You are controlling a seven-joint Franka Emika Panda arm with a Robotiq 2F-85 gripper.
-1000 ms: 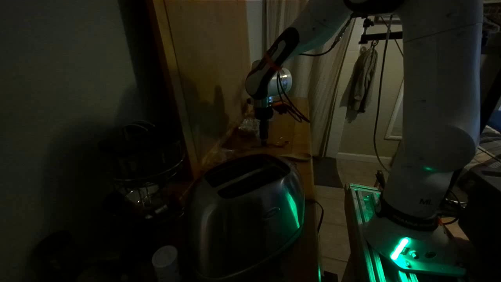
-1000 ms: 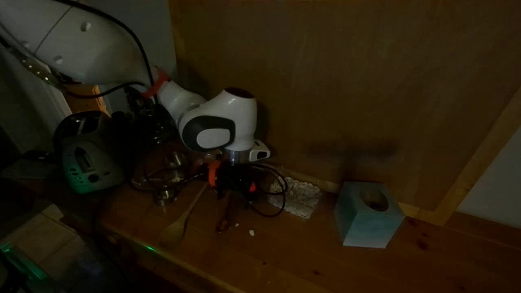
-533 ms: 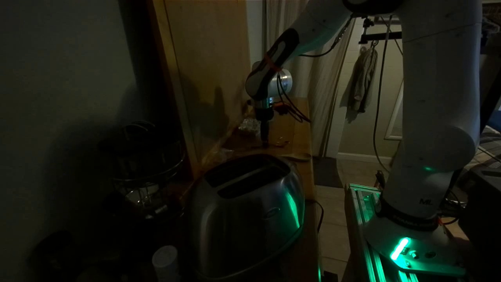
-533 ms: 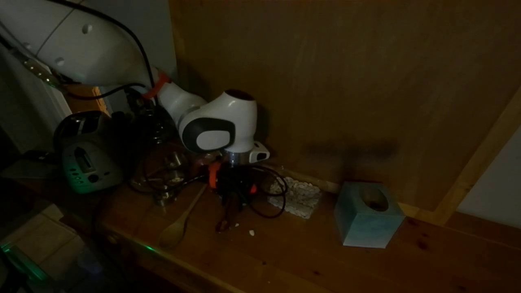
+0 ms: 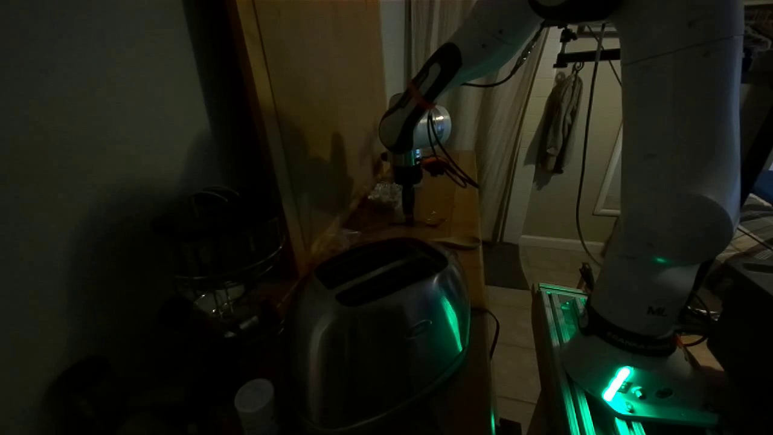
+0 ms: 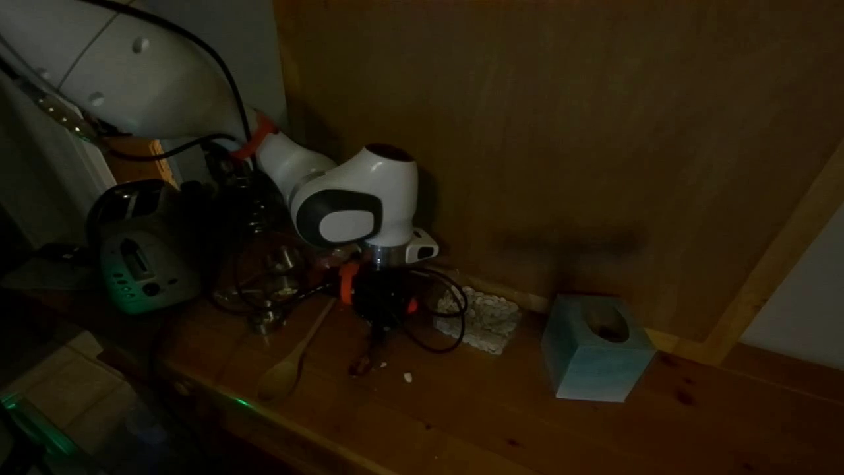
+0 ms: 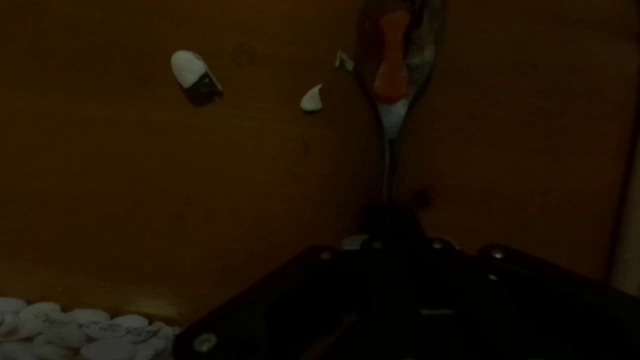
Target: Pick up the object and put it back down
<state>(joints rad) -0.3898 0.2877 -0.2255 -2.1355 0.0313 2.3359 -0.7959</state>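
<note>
A shiny metal spoon [image 7: 392,120] lies on the wooden counter, its bowl towards the top of the wrist view and reflecting an orange patch. Its thin handle runs down into my dark gripper [image 7: 392,220], whose fingers have come together around it. The rest of the handle is hidden under the gripper. In an exterior view the spoon's bowl [image 6: 361,365] shows just in front of the gripper [image 6: 378,336], low over the counter. Deep shadow hides the exact contact at the fingertips.
A wooden spoon [image 6: 283,376], a pebbled white mat [image 6: 484,320] and a blue tissue box [image 6: 597,356] lie around the gripper. Small white bits [image 7: 312,100] are beside the metal spoon. A toaster [image 5: 380,326] and the upright wooden panel [image 6: 560,165] bound the space.
My gripper's fingers have gone from open to shut around the spoon's handle. The arm has hardly moved, and the spoon stays in about the same place.
</note>
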